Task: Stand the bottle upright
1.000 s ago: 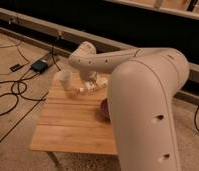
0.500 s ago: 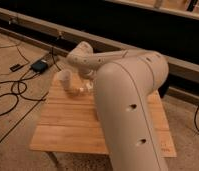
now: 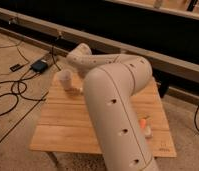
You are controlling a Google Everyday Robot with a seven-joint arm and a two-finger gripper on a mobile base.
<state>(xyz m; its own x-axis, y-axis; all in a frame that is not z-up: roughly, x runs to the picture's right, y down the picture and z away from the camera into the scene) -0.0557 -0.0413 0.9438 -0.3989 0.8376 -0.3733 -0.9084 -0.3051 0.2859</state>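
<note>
My arm [image 3: 118,100] fills the middle of the camera view and reaches over the wooden table [image 3: 58,130] to its far left part. The gripper [image 3: 79,86] is at the arm's end, low over the table just right of a translucent whitish cup [image 3: 66,79], and is mostly hidden by the arm. A small pale bit shows there beside the cup; I cannot tell whether it is the bottle. Otherwise the bottle is hidden behind the arm.
A small white block with an orange piece [image 3: 145,126] sits on the table's right side, close to my arm. Cables and a dark box [image 3: 39,66] lie on the floor to the left. A low dark wall [image 3: 158,35] runs behind the table.
My arm has swung across the view and now covers the table's middle, hiding the purple bowl. The white block with the orange piece has come into view on the right.
</note>
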